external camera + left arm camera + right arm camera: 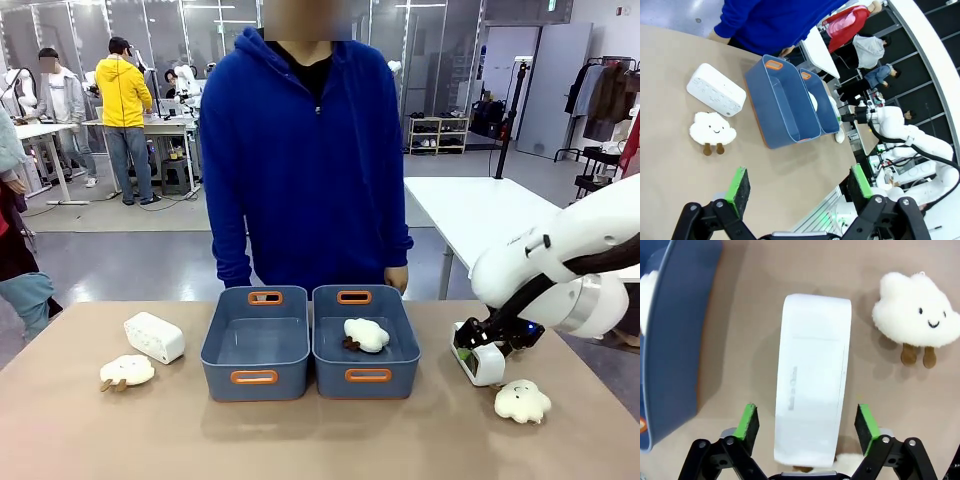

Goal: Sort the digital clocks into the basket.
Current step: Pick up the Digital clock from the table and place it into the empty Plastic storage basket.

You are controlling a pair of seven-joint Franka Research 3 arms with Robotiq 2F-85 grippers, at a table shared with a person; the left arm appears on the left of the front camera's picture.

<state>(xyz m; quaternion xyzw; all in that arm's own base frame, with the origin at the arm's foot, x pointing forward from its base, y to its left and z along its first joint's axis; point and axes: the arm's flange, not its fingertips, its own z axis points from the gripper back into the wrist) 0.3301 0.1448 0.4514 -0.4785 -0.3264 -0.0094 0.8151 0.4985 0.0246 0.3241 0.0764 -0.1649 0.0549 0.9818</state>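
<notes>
Though no clock is lying in basket (225,375) yet, right claw (807,422) is hanging open around one clock (812,375), not squeezing; other clock (154,336) is waiting beside that basket; left claw (800,184) is hanging open.

My right arm (560,265) bends down from the right side with the wrist tipped low. The right gripper (807,422) has its green pads (751,421) spread wide. My left gripper (799,185) hangs high, jaws equally wide apart.

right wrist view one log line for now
right gripper: open astride clock | left gripper: open, empty | second clock: beside plush
</notes>
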